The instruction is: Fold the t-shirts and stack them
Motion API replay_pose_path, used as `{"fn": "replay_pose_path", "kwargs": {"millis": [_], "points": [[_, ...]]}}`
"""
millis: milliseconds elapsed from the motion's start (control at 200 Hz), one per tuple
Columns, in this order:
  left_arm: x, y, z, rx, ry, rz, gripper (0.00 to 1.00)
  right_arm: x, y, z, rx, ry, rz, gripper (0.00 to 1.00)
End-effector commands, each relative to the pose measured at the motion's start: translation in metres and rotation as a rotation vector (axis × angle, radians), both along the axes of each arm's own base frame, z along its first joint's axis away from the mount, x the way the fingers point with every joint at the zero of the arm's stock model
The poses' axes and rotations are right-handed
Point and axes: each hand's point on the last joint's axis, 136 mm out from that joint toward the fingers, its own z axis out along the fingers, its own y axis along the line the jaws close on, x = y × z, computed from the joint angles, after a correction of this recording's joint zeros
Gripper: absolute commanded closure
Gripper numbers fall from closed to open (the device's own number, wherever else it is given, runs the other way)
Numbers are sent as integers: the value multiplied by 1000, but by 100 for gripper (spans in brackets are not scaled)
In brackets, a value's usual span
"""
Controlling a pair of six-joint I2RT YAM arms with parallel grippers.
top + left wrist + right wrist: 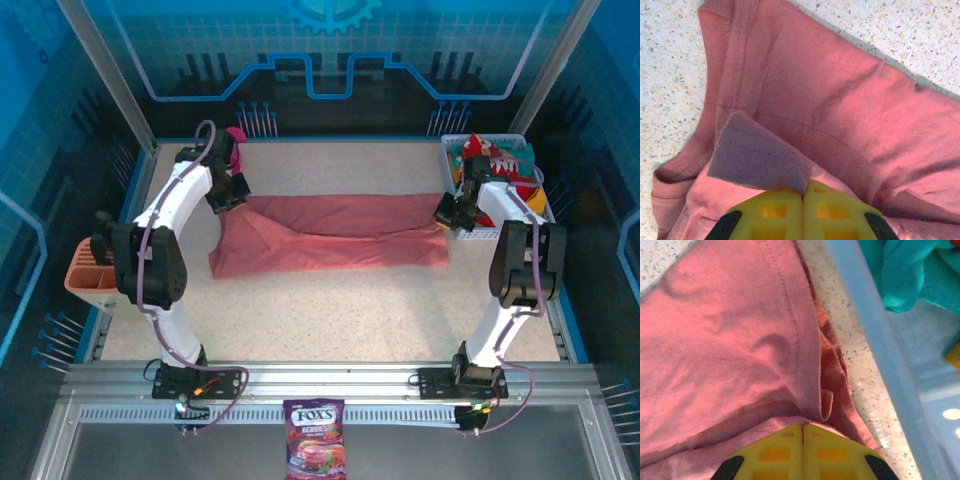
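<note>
A large salmon-pink t-shirt (335, 235) lies folded lengthwise across the middle of the table. My left gripper (235, 192) is at its far left corner. In the left wrist view the yellow jaws (804, 192) are shut on a greyish flap (757, 157) of the shirt by the collar seam (732, 65). My right gripper (447, 212) is at the middle of the shirt's right edge. In the right wrist view its jaws (803, 427) are shut on the hemmed edge (805, 340) of the shirt. A red t-shirt with white print (497, 158) lies in the basket.
A white basket (497, 232) stands at the right edge, its rim (875, 330) close beside my right gripper, with teal cloth (910, 275) inside. A magenta goblet (237, 135) is behind my left gripper. A peach holder (85, 278) hangs at the left edge. A candy packet (315, 450) lies in front.
</note>
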Motion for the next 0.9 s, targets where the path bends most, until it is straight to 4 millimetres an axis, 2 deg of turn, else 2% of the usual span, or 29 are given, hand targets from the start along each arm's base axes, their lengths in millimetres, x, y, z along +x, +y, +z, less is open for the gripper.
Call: {"fn": "replay_pose_path", "kwargs": {"millis": [0, 145, 185, 280, 345, 445, 510, 535, 665, 730, 770, 896], "points": [[6, 12, -2, 30, 1, -6, 100, 7, -2, -1, -30, 9, 4, 100], [16, 15, -10, 19, 4, 10, 100, 14, -4, 0, -36, -12, 0, 99], [21, 14, -13, 14, 9, 13, 100, 17, -2, 1, -29, -19, 4, 95], [33, 11, -24, -6, 19, 14, 99, 22, 3, 5, -26, -36, 30, 72], [44, 13, -30, -3, 12, 19, 88, 24, 8, 10, -31, -58, 51, 62], [58, 13, -37, -36, 8, 25, 80, 25, 15, 21, -49, -103, 87, 40], [62, 13, -35, -46, 12, 20, 65, 22, 15, 26, -75, -113, 105, 29], [61, 13, -34, -48, 14, 19, 62, 21, 16, 29, -83, -120, 114, 26], [47, 6, -20, -86, 2, 20, 61, 14, 23, 42, -91, -165, 139, 18], [32, -7, -15, -132, -13, 17, 60, 10, 31, 50, -81, -195, 154, 9], [21, -16, -15, -158, -12, 14, 60, 7, 37, 55, -77, -210, 169, 0], [-18, -54, -32, -270, 22, -2, 59, -6, 48, 58, -80, -208, 207, 0]]}}
